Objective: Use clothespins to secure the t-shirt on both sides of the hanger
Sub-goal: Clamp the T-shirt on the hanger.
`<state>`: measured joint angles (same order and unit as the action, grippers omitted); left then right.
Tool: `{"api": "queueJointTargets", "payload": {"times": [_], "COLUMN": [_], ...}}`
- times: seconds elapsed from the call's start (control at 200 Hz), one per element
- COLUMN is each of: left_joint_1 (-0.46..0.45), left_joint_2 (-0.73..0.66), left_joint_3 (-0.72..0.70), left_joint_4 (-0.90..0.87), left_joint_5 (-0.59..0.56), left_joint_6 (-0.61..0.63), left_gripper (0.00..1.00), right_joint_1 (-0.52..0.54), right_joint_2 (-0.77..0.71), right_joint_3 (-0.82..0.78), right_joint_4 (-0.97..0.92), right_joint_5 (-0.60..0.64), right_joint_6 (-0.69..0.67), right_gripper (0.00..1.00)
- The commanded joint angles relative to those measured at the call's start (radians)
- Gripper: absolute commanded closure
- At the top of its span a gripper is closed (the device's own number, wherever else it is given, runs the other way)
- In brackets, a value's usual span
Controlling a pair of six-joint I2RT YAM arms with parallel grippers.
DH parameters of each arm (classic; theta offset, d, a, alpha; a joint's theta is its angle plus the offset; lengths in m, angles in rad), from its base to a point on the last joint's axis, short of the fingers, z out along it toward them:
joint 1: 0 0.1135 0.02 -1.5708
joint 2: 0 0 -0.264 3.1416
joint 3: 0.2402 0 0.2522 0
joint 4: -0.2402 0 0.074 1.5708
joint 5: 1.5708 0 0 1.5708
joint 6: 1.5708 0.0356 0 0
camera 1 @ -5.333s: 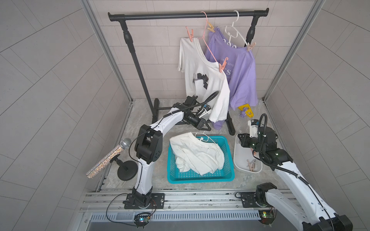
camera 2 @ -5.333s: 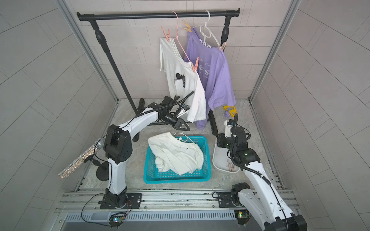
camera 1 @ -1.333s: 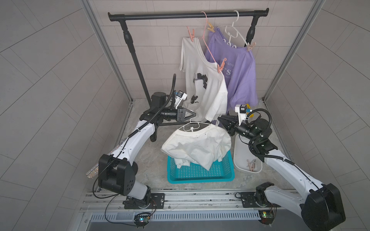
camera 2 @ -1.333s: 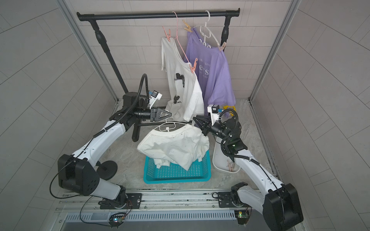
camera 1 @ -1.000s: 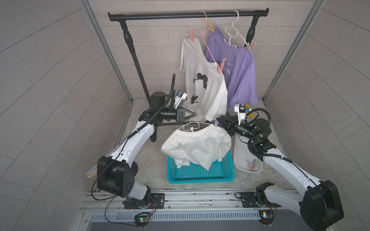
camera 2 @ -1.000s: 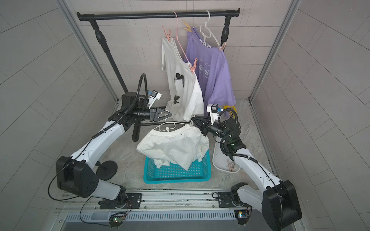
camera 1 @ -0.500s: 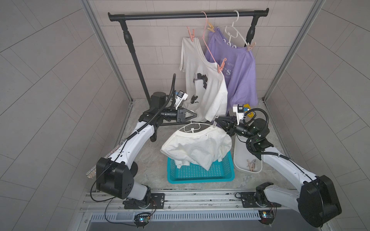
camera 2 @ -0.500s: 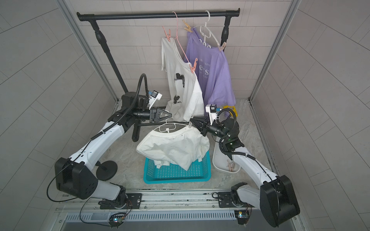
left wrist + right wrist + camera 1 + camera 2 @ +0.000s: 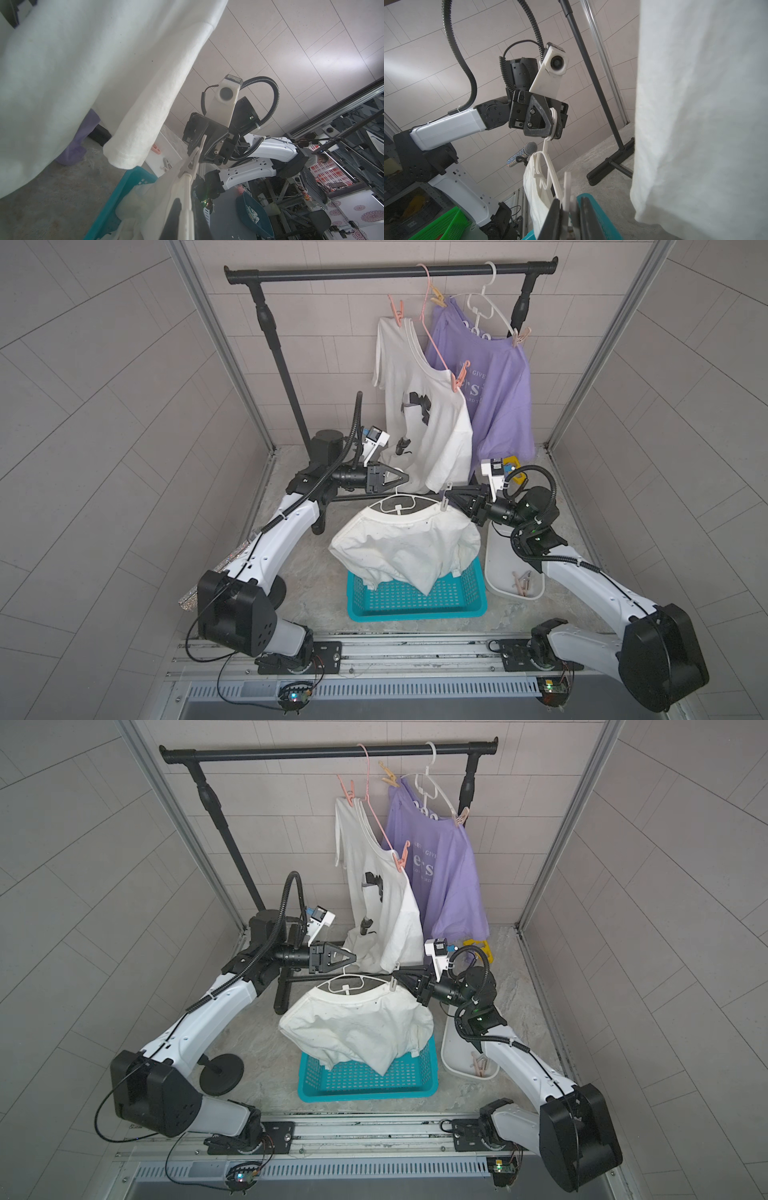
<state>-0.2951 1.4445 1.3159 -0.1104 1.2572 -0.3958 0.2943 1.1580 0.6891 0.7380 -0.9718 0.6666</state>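
Top view, centre of frame: the left end effector is closed on the hook of a white hanger, holding it in the air. A white t-shirt hangs from the hanger, and its lower folds reach into the teal basket below. Just right of centre, the right end effector is closed on a pale clothespin. The pin stands upright at the shoulder of the t-shirt nearest that arm, and the views do not show whether it grips the cloth. Spare clothespins lie in the white tray at lower right, beside the basket.
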Motion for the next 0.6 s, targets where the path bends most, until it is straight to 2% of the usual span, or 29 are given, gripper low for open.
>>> {"api": "queueJointTargets", "payload": {"times": [0.0,0.165,0.375,0.455,0.595], "left_joint_1": [-0.004,-0.004,-0.004,-0.004,-0.004], "left_joint_2": [-0.044,-0.044,-0.038,-0.033,-0.027], "left_joint_3": [-0.001,-0.005,-0.009,-0.010,-0.009], "left_joint_4": [0.062,0.066,0.071,0.074,0.074], "left_joint_5": [0.029,0.025,0.024,0.021,0.016], "left_joint_6": [-0.018,-0.017,-0.015,-0.013,-0.009], "left_gripper": [1.00,1.00,1.00,1.00,1.00], "right_joint_1": [-0.006,-0.019,-0.024,-0.024,-0.024], "right_joint_2": [0.020,0.056,0.045,0.033,0.015], "right_joint_3": [-0.005,0.003,0.003,0.010,0.016], "right_joint_4": [0.036,0.070,0.021,-0.028,-0.100], "right_joint_5": [-0.067,-0.102,-0.082,-0.074,-0.053], "right_joint_6": [0.046,0.091,0.057,0.025,-0.018], "right_gripper": [1.00,1.00,0.99,0.92,0.65]}}
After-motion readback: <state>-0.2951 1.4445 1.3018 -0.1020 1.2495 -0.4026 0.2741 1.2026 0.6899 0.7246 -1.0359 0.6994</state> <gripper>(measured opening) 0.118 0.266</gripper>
